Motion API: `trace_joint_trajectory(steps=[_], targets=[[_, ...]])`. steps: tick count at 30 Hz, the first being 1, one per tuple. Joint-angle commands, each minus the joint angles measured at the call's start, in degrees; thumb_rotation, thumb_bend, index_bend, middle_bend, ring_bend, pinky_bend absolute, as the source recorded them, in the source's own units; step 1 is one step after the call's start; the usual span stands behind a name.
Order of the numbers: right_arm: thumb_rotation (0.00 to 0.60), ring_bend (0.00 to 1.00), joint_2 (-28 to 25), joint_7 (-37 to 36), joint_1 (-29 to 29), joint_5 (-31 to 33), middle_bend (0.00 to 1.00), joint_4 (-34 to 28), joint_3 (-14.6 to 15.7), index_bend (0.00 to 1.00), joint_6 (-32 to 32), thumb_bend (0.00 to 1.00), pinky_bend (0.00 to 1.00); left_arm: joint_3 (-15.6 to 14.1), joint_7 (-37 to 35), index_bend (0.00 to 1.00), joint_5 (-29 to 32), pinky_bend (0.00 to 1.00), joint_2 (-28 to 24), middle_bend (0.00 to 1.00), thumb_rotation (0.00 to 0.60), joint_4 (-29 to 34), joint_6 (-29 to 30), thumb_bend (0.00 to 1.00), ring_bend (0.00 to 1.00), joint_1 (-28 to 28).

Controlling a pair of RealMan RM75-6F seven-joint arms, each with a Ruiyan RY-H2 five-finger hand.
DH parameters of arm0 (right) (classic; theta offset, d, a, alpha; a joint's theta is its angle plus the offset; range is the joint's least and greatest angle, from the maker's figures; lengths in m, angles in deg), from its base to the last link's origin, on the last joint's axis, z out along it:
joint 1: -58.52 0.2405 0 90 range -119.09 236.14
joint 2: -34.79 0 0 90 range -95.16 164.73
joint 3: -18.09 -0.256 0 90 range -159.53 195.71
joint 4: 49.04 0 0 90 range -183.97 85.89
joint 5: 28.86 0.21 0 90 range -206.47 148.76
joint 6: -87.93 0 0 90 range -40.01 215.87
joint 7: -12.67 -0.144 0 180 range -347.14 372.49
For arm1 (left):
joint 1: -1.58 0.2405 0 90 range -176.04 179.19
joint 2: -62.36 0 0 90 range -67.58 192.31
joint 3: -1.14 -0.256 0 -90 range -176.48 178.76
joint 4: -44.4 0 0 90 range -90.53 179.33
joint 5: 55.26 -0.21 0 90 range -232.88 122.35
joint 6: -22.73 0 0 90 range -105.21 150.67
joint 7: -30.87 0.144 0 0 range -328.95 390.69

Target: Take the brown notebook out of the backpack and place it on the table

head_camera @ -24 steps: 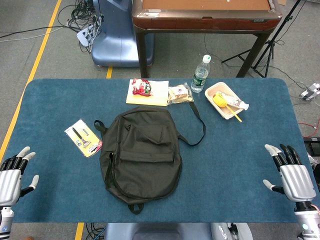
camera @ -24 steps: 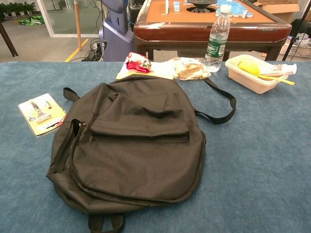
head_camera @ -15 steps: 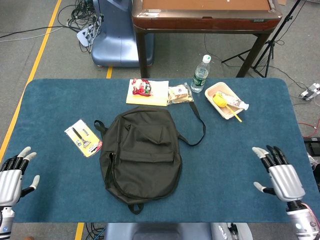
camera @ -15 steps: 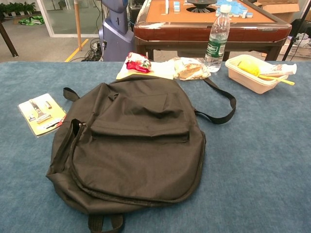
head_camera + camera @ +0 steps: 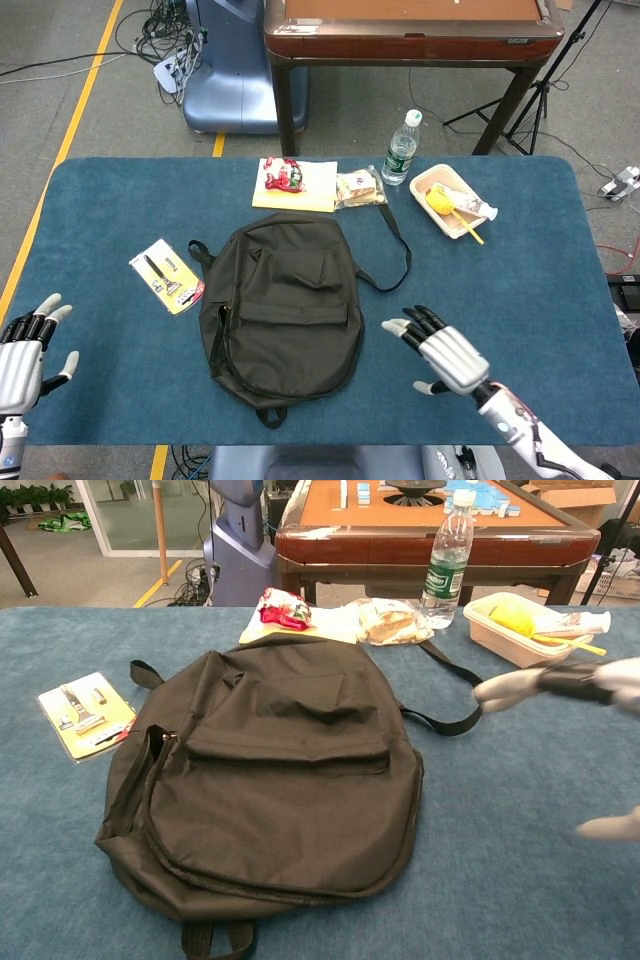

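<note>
The black backpack [image 5: 282, 303] lies flat and closed in the middle of the blue table [image 5: 500, 270], also filling the chest view [image 5: 270, 780]. No brown notebook shows in either view. My right hand [image 5: 440, 352] hovers open, fingers spread, just right of the backpack's lower edge; in the chest view its blurred fingers [image 5: 560, 685] enter from the right edge, near the backpack's strap [image 5: 450, 695]. My left hand [image 5: 25, 345] stays open at the table's near left corner, well away from the bag.
A yellow tool card [image 5: 167, 275] lies left of the backpack. Behind it sit a red snack pack on paper [image 5: 293, 182], a wrapped bun [image 5: 359, 188], a water bottle [image 5: 400, 148] and a white tray with yellow items [image 5: 450, 202]. A brown table [image 5: 410, 30] stands beyond.
My right hand has swept left from the table's right edge to just beside the backpack, and now shows in the chest view. The left hand and backpack have not moved.
</note>
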Motion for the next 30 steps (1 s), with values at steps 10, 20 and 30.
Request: trace_joint_trajectory(steps=[10, 20, 30], targets=[[0.6, 0.0, 17.7, 3.3, 11.4, 4.7, 0.05, 7.2, -3.3, 0.09, 13.1, 0.02, 0.06, -0.4, 0.4, 0.19, -1.3, 0.14, -1.5, 0.12, 0.6, 1.9, 0.1, 0.31, 0.15, 0.2], [0.6, 0.0, 26.5, 6.3, 14.2, 7.2, 0.02, 12.7, -3.7, 0.01, 13.5, 0.02, 0.05, -0.7, -0.7, 0.19, -1.6, 0.14, -2.3, 0.12, 0.6, 2.7, -0.6, 0.31, 0.15, 0.2], [0.6, 0.0, 32.0, 9.1, 15.7, 9.2, 0.02, 17.8, -3.6, 0.0, 12.7, 0.02, 0.05, -1.0, -2.0, 0.19, -1.8, 0.14, -2.4, 0.12, 0.6, 2.7, -1.2, 0.31, 0.15, 0.3]])
